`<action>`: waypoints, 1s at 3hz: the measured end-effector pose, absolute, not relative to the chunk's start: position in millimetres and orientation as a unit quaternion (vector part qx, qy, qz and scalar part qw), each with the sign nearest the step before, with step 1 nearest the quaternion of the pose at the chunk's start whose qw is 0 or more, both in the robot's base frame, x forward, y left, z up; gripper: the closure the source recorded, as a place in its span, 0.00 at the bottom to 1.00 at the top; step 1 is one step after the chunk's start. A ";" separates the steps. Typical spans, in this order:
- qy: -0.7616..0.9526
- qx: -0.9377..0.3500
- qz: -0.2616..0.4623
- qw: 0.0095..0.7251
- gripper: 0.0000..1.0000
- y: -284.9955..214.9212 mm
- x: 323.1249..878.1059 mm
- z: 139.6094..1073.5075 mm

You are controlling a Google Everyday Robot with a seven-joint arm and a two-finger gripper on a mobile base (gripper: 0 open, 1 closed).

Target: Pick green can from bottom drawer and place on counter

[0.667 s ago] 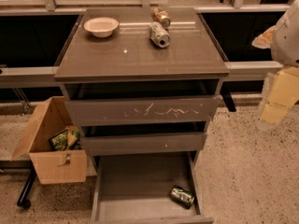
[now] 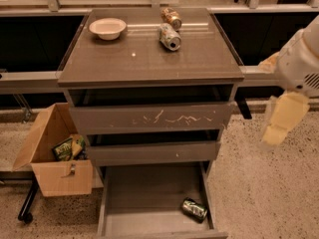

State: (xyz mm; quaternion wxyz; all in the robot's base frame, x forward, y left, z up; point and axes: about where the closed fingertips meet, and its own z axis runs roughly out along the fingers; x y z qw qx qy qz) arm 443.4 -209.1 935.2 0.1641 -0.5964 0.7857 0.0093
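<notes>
The green can (image 2: 194, 209) lies on its side in the front right of the open bottom drawer (image 2: 144, 203). The counter (image 2: 149, 54) is the glossy grey-brown top of the cabinet. My gripper (image 2: 281, 121) hangs at the right edge of the view, to the right of the cabinet at the height of the upper drawers, well above and to the right of the green can. Its pale yellowish finger (image 2: 284, 117) points down and holds nothing that I can see.
On the counter stand a white bowl (image 2: 107, 28), a silver-grey can (image 2: 170, 37) and an orange-brown can (image 2: 171, 17), both lying down. The scratched-front drawer (image 2: 152, 119) and the middle drawer (image 2: 152, 152) stick out slightly. A cardboard box (image 2: 55, 158) with packets sits left on the speckled floor.
The view has not shifted; the arm and gripper stay at the right side of the cabinet. The green can has not moved.
</notes>
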 end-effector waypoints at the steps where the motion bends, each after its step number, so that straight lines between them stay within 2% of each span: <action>1: 0.791 -0.582 0.079 0.172 0.00 -198.0 447.1 869.3; 3: 0.797 -0.540 0.199 0.181 0.00 -178.5 433.8 713.5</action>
